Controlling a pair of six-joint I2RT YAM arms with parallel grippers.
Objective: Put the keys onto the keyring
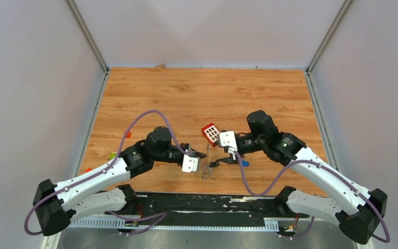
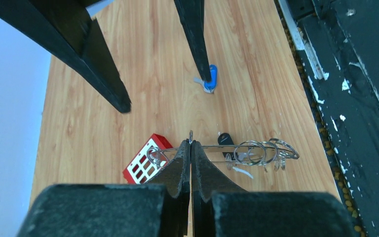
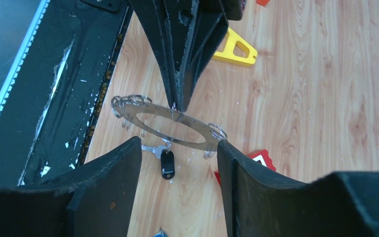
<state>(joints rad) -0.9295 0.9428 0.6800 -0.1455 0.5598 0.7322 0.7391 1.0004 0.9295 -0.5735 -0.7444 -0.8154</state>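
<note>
My left gripper (image 2: pixel 191 144) is shut on the rim of the keyring (image 3: pixel 177 121), a thin grey metal ring fringed with small silvery loops, and holds it high above the table. The black-headed key (image 3: pixel 167 164) lies on the table below the ring. On the wood lies the blue-headed key (image 2: pixel 209 79). My right gripper (image 3: pixel 178 143) is open, facing the ring, with nothing between its fingers. From above, the keyring (image 1: pixel 205 167) sits between the left gripper (image 1: pixel 199 155) and the right gripper (image 1: pixel 223 159), and the blue key (image 1: pixel 244 163) lies just right of them.
A red block with white squares (image 1: pixel 211 134) lies just behind the ring. A yellow triangular frame (image 3: pixel 234 49) lies beyond the left fingers. Small red (image 1: pixel 128 134), green (image 1: pixel 113 154) and orange (image 1: pixel 88 169) bits sit by the left wall. The black base rail (image 1: pixel 197 205) runs along the near edge.
</note>
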